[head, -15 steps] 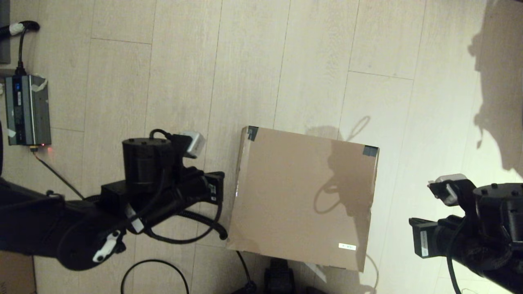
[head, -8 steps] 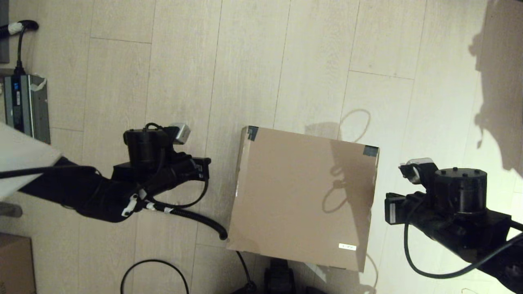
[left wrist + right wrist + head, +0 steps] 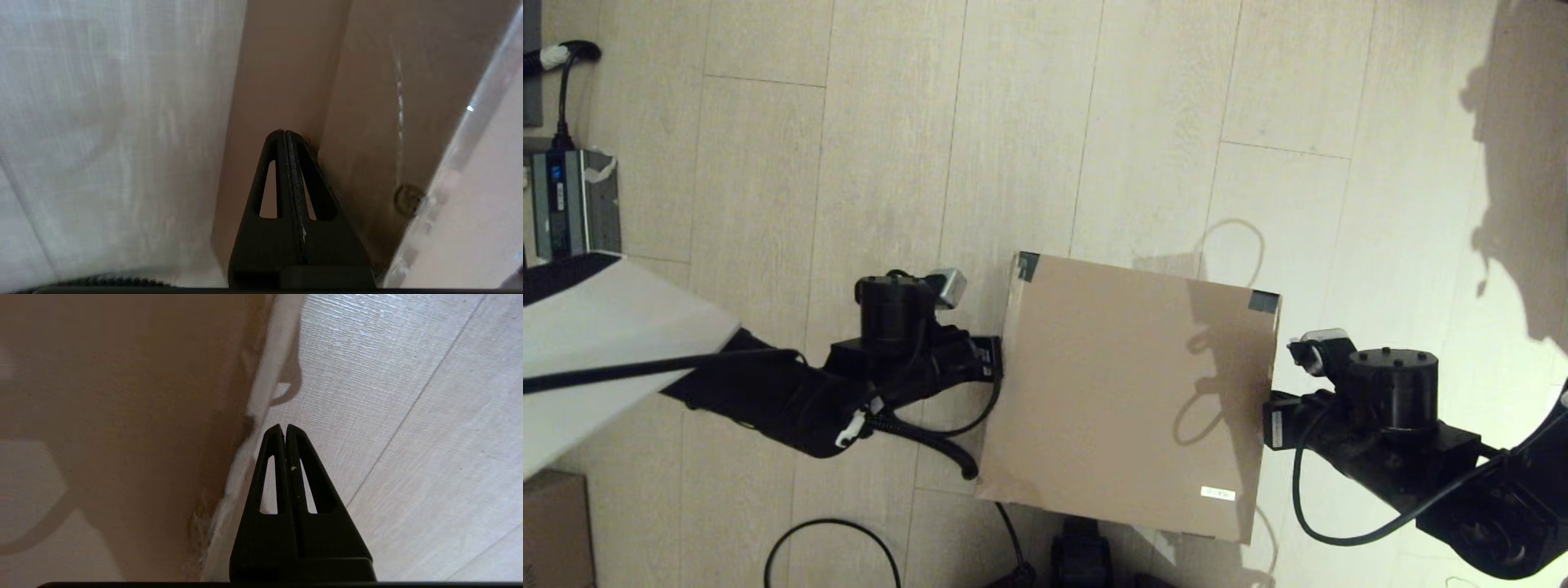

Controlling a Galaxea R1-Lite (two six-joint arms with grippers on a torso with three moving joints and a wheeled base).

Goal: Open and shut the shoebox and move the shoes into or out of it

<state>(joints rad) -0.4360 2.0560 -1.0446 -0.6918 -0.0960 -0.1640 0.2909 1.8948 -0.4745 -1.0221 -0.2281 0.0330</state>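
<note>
Left gripper [image 3: 286, 134] and right gripper [image 3: 284, 428], jaws closed empty, flank the shoebox [image 3: 1131, 392]; its light, stiff lid likely lifts by the side edges.

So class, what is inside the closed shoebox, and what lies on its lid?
Nothing inside the shoebox shows: its lid is shut. On it lie only dark tape at two corners, a small white label and shadows. No shoes show anywhere.

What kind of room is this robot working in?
Probably an indoor room used as a robot test space: pale wood-plank floor, a shoebox standing on it, loose cables and a grey power unit nearby.
</note>
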